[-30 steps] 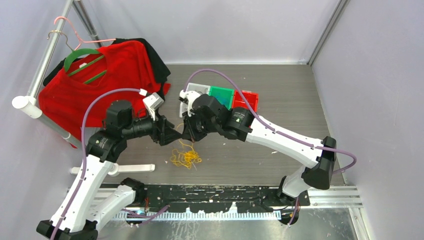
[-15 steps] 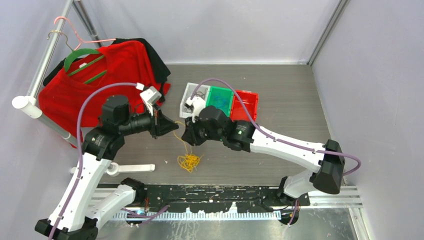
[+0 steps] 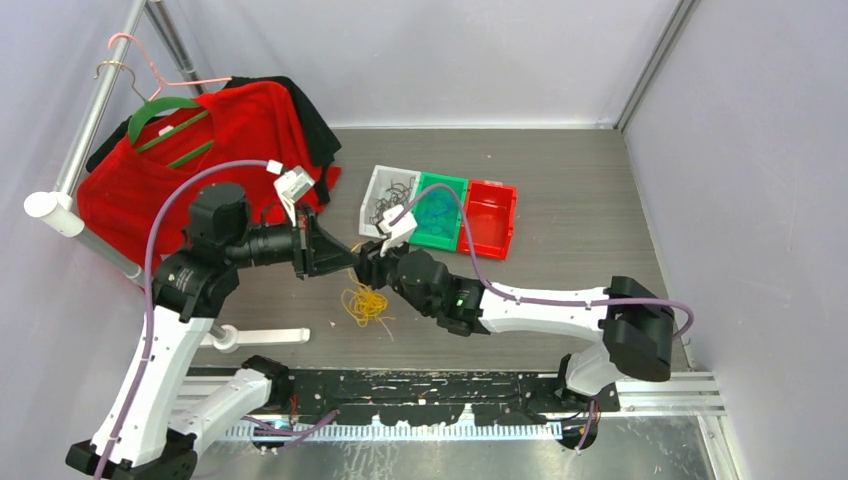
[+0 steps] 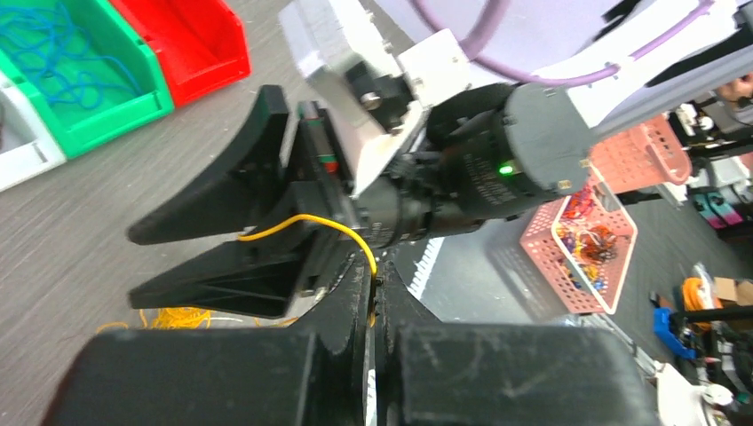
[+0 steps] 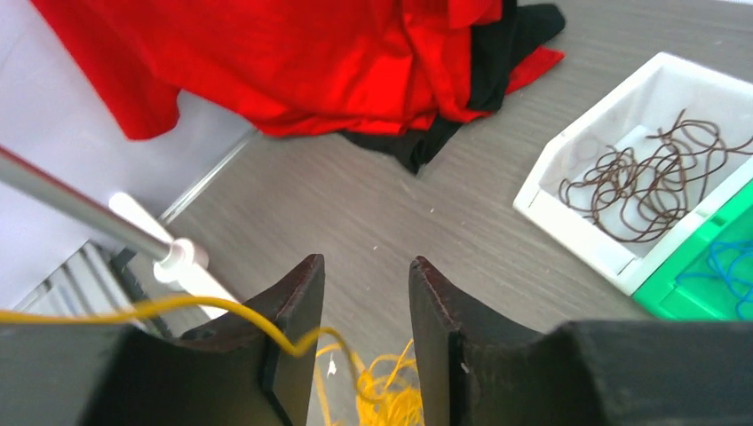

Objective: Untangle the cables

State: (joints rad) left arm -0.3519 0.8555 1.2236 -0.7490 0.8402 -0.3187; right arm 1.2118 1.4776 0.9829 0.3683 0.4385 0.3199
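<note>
Right hand [image 5: 366,271] has spread apart; left hand [image 4: 373,277] clamps yellow cable [image 4: 300,217] over open tabletop [image 3: 580,205].

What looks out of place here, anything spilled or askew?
The thin yellow cable lies in a knotted heap on the grey table, one strand pinched in the left end effector. The red cloth shirt sags crumpled onto the table's far-left corner, unrelated clutter.

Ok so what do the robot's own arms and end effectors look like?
The left arm and right arm have white links with black joints. A purple cable loops along each. Each wrist carries a small white camera block. The left end effector and right end effector are matte black, with two wedge-shaped fingers. A green light glows on the right wrist.
</note>
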